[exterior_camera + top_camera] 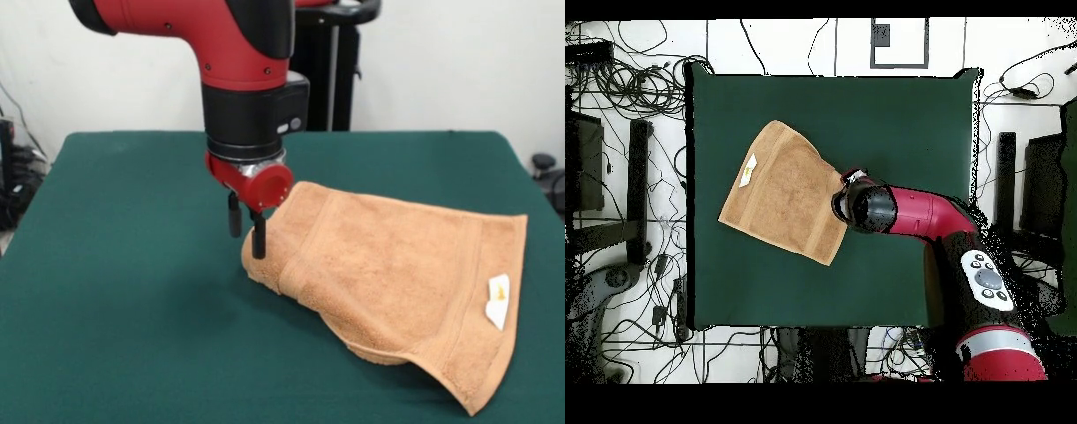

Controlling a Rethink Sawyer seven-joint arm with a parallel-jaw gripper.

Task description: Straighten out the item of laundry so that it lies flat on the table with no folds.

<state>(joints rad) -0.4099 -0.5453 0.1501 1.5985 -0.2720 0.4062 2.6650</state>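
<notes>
Orange-tan terry towel (397, 274) on dark green felt surface (132, 309), still doubled over along near edge (white label (499, 300) showing). Black-fingered claw (246, 231) slightly parted, holding nothing, hovering by raised folded corner, probably lining up a grasp to pull flat.

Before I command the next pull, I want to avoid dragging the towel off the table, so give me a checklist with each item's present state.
1. Towel lies flat with no folds: not ok; its edge nearest the gripper is doubled over into a thick roll.
2. Gripper at the folded edge: ok; it hangs right beside that edge.
3. Fingers holding cloth: no; they point down in front of the towel.
4. Towel fully on the table: ok in the overhead view.
5. Room to spread: ok; green surface lies open on the gripper's side.
6. Label uncovered: ok.
</notes>
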